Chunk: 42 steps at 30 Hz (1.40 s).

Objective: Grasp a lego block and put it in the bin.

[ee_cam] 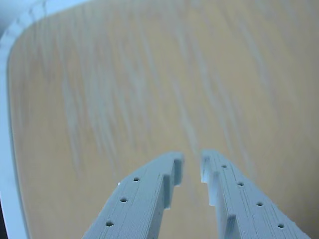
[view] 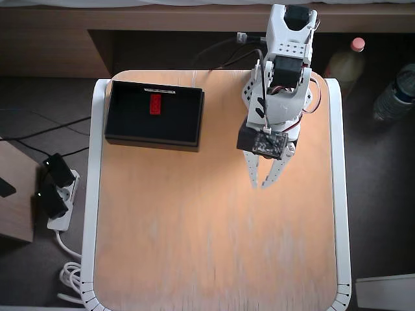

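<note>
Wrist view misses lego block (view: 155,103) inside bin (view: 120,126); pincer (ee_cam: 192,162) narrow, empty.

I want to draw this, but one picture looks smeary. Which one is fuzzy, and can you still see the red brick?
The wrist view is smeared: the wood grain of the table streaks, while the gripper looks fairly sharp, and no brick shows there. The overhead view is clearer, with even light; the red lego block lies inside the black bin, though its studs are too small to make out.
</note>
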Motion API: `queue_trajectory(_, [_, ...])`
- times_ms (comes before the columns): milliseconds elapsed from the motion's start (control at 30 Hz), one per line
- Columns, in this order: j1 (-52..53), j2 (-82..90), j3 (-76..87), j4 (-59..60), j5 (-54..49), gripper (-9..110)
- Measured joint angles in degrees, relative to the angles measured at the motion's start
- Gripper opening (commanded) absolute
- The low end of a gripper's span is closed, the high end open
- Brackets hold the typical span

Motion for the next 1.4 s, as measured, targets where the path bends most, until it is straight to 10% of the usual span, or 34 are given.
queue_trajectory(1400, [-3.16, 8.53, 30.32, -0.53, -1.67, 0])
